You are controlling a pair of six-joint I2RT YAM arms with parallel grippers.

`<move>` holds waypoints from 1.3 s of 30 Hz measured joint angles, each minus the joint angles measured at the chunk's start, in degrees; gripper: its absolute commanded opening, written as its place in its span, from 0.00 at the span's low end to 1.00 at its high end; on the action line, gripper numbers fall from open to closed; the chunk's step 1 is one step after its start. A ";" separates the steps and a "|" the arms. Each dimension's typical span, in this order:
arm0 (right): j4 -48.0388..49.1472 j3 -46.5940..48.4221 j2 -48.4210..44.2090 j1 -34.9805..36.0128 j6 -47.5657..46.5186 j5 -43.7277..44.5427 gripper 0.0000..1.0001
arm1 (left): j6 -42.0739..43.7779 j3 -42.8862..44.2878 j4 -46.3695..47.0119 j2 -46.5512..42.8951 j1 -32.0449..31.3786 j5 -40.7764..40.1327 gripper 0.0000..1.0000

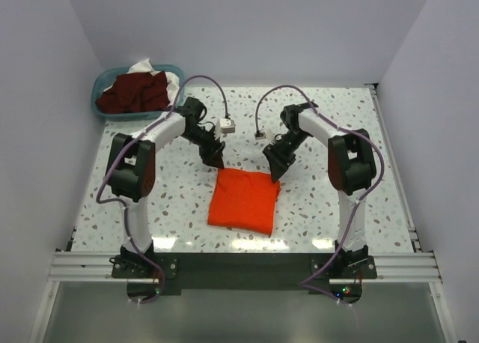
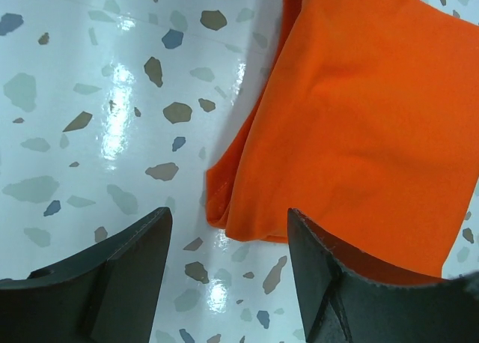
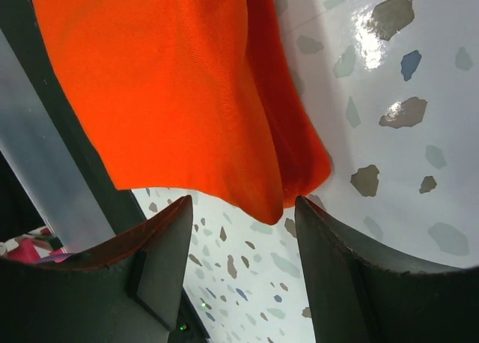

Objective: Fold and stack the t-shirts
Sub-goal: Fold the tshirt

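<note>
left gripper (image 2: 228, 227): nearest thing in the left wrist view. Jaws are spread wide and nothing is pinched. It is hung low over the far left corner of the shirt.
right gripper (image 3: 243, 208): jaws are likewise spread and nothing is held. It is poised over the far right corner of the same shirt.
orange-red t-shirt (image 1: 243, 201): laid flat on the table (image 1: 359, 208), about centre left to right and towards the near edge. It is reduced to a compact, roughly square packet, and doubled layers are seen along its edges in both wrist views. It is judged folded, or all but.
contact: cloth is seen under and between each pair of jaws. Whether it is touched cannot be told.
maroon t-shirts (image 1: 135, 92): heaped and crumpled in the teal basket (image 1: 96, 97) at the far left corner, well apart from the orange-red one.
white cloth (image 1: 146, 64): tucked at the far side of the basket, behind the maroon heap. What garment it is cannot be told.
done: one shirt is judged folded.
left: the basket load has to be fetched, flattened and folded piece by piece. No stack has been begun, as only one shirt is laid on the table.
progress: judged early. The number of pieces in the basket cannot be told.
</note>
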 measured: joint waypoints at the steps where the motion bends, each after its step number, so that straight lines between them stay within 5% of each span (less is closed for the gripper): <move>1: 0.15 -0.11 0.00 0.00 -0.07 0.07 0.58 | 0.28 0.92 -1.18 1.05 0.00 -0.15 0.67; 7: 1.01 0.04 0.02 -0.15 -0.59 -0.07 0.44 | 2.36 3.13 -4.35 4.24 0.02 -0.42 0.62; 11: 0.81 0.63 0.02 -0.15 -1.49 -0.26 0.15 | 2.86 3.13 -5.60 4.83 0.00 -0.39 0.51; 16: 0.63 0.74 0.02 -0.15 -2.25 -0.24 0.00 | 3.45 3.13 -6.56 5.44 0.00 -0.28 0.47; 22: 0.35 1.55 0.02 -0.15 -2.60 -0.22 0.00 | 3.80 3.13 -6.60 5.66 -0.13 -0.33 0.48; 30: 0.35 1.68 0.02 -0.24 -2.99 0.20 0.00 | 4.22 3.13 -7.34 5.86 -0.17 -0.31 0.00; 39: -0.28 1.64 -1.64 -3.23 -4.70 1.73 0.00 | 3.54 3.15 -7.34 3.19 0.72 1.33 0.00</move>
